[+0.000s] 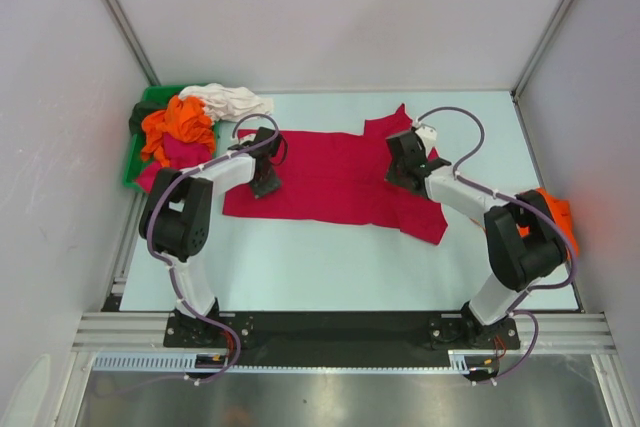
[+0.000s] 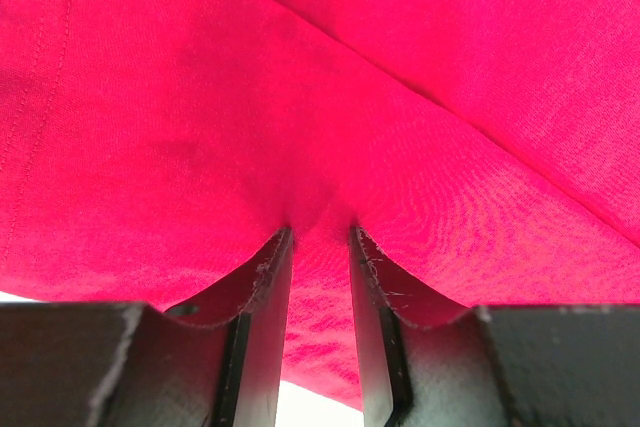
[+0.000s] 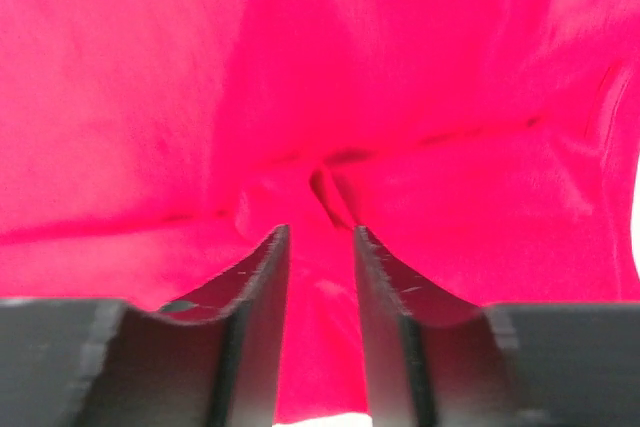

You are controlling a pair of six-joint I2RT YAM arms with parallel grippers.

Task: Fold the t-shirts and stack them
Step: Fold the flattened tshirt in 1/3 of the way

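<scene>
The green bin (image 1: pixel 150 96) at the far left corner holds a heap of orange shirts (image 1: pixel 180 122), a magenta shirt (image 1: pixel 178 152) and a dark shirt (image 1: pixel 143 117). A white shirt (image 1: pixel 232 101) spills over its rim onto the worktop (image 1: pixel 330 257). Another orange shirt (image 1: pixel 558 209) is half hidden behind the right arm. The red shirt (image 1: pixel 340 177) lies spread mid-worktop, lightly creased. The left gripper (image 2: pixel 320 247) and right gripper (image 3: pixel 320 247) are each part open over it.

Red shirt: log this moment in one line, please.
red shirt: spread on table | left fingers: part open over red shirt | right fingers: part open over red shirt | other shirts: heaped far left
</scene>
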